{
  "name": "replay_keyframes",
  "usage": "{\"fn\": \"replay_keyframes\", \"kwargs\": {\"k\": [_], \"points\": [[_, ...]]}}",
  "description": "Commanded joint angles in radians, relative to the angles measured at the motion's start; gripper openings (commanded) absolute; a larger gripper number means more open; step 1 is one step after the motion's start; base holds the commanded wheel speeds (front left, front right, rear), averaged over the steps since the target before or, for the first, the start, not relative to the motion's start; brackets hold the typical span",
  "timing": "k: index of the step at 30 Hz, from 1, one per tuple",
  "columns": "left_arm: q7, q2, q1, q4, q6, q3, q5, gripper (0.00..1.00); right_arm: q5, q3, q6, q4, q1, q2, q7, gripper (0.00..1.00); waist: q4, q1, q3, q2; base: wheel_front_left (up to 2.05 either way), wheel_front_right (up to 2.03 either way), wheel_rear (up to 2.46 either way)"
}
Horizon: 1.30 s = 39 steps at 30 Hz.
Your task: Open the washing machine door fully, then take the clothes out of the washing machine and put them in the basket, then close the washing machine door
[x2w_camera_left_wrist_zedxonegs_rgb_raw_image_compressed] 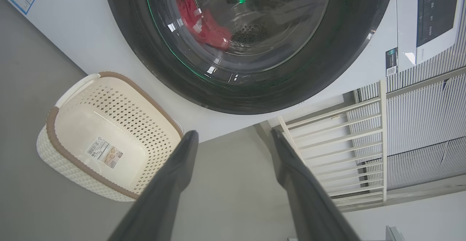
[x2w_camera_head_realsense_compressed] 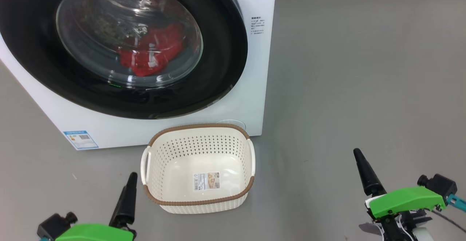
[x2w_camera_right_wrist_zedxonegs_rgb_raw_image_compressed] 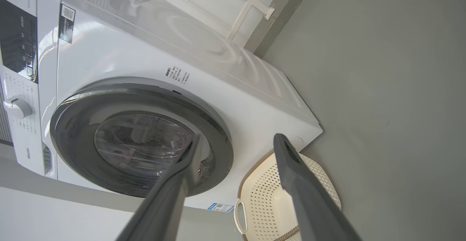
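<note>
The washing machine point(x2w_camera_head_realsense_compressed: 255, 70) is a white front-loader at the upper left of the head view. The washing machine door point(x2w_camera_head_realsense_compressed: 225, 51), black-rimmed with a glass centre, is shut. Red clothes point(x2w_camera_head_realsense_compressed: 151, 50) lie behind the glass, and the left wrist view shows the clothes point(x2w_camera_left_wrist_zedxonegs_rgb_raw_image_compressed: 204, 30) too. The cream basket point(x2w_camera_head_realsense_compressed: 198, 126) stands empty on the floor just in front of the machine. My left gripper point(x2w_camera_left_wrist_zedxonegs_rgb_raw_image_compressed: 233, 133) is open and empty, low and left of the basket, one finger point(x2w_camera_head_realsense_compressed: 125, 201) showing. My right gripper point(x2w_camera_right_wrist_zedxonegs_rgb_raw_image_compressed: 237, 137) is open and empty, well right of the basket, one finger point(x2w_camera_head_realsense_compressed: 366, 173) showing.
Bare grey floor point(x2w_camera_head_realsense_compressed: 364, 70) spreads to the right of the machine. A blue label point(x2w_camera_head_realsense_compressed: 81, 139) sits on the machine's lower front. The control panel point(x2w_camera_right_wrist_zedxonegs_rgb_raw_image_compressed: 18, 48) and a dial point(x2w_camera_right_wrist_zedxonegs_rgb_raw_image_compressed: 16, 106) are on its top strip. A white slatted frame point(x2w_camera_left_wrist_zedxonegs_rgb_raw_image_compressed: 335, 142) stands beside the machine.
</note>
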Motion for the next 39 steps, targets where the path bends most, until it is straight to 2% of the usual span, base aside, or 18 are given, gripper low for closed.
{"fn": "replay_keyframes", "kwargs": {"k": [1,12,39], "points": [[-0.015,0.013,-0.057,-0.037,0.003,0.006,0.041,1.0,-0.042,0.012,0.0,-0.027,-0.06,-0.013,-0.013,1.0,0.001,-0.0001,0.002,-0.0001,0.0,0.0,0.0],[-0.048,0.016,-0.083,-0.059,0.032,-0.008,0.2,1.0,-0.224,0.025,0.0,-0.035,-0.09,-0.016,-0.045,1.0,0.002,-0.0001,0.007,-0.0001,0.0,0.0,0.0],[-0.127,0.022,-0.154,-0.031,0.046,-0.051,0.525,1.0,-0.578,0.066,0.0,-0.024,-0.16,-0.023,-0.125,1.0,0.006,-0.0001,0.007,-0.0001,0.0,0.0,0.0]]}}
